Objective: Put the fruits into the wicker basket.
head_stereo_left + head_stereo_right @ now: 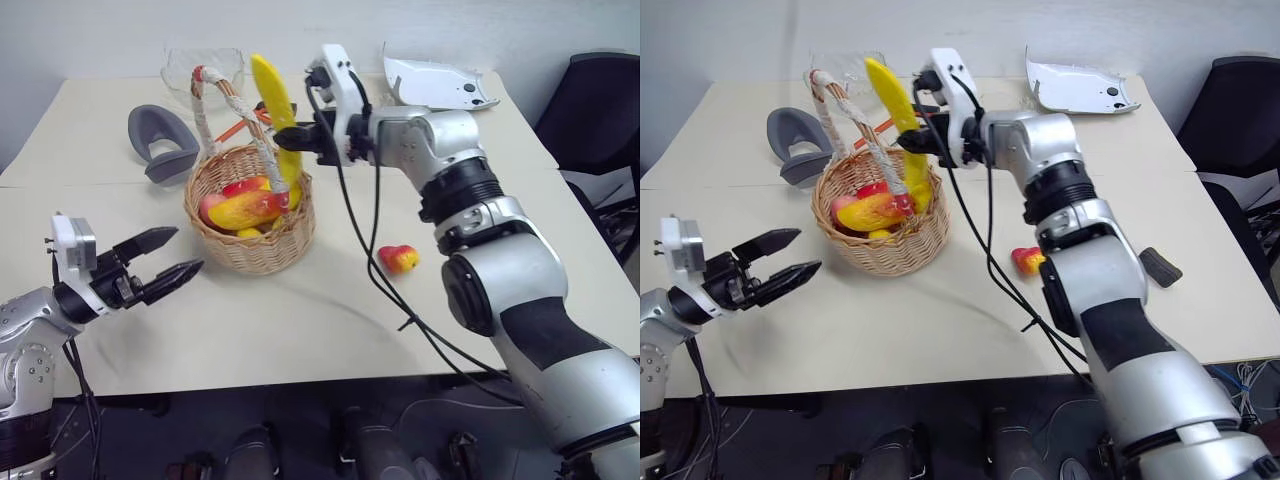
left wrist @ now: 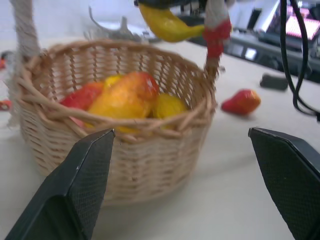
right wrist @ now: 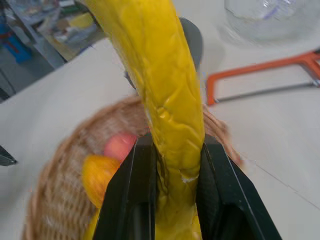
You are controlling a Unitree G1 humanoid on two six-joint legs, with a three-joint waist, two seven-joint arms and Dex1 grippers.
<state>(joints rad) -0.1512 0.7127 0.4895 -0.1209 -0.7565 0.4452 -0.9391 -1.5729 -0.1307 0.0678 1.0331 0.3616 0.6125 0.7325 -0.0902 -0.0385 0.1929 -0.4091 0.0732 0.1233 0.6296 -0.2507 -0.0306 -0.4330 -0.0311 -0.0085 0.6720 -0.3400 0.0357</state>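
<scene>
- Yellow banana (image 3: 172, 100) sits clamped between the two black fingers of the right gripper (image 3: 175, 170), held upright over the wicker basket (image 1: 250, 245), its lower end inside the rim.
- Left gripper (image 1: 165, 255) hovers near the table's (image 1: 330, 330) front left edge, jaws spread wide, holding nothing.
- Mango (image 1: 245, 208) and other toy fruits lie in the basket.
- Red-yellow apple (image 1: 398, 259) rests on the table to the basket's right, well apart.
</scene>
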